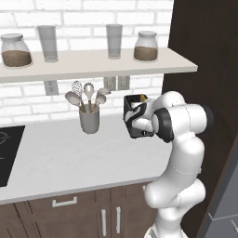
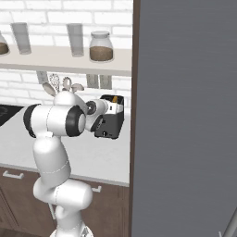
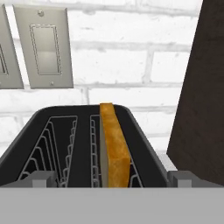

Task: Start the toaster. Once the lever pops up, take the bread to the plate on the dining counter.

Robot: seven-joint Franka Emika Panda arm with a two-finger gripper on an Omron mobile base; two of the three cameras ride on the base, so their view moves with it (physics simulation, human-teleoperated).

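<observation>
Hovering in front of toaster [image 3: 83, 144] on pale worktop [image 1: 69, 158] by brick wall [image 3: 131, 57], jaws spread.

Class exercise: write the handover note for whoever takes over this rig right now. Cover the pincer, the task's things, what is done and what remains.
Pincer: poised just in front of the toaster, fingertips spread wide, open, holding nothing.
Toaster: on the worktop by the dark tall cabinet.
Bread: upright in the right-hand slot of the hand view, sticking up above the top.
Done: arm brought to the toaster.
Left: lift the bread out and carry it to the plate. Whether toasting ran cannot be told.
</observation>
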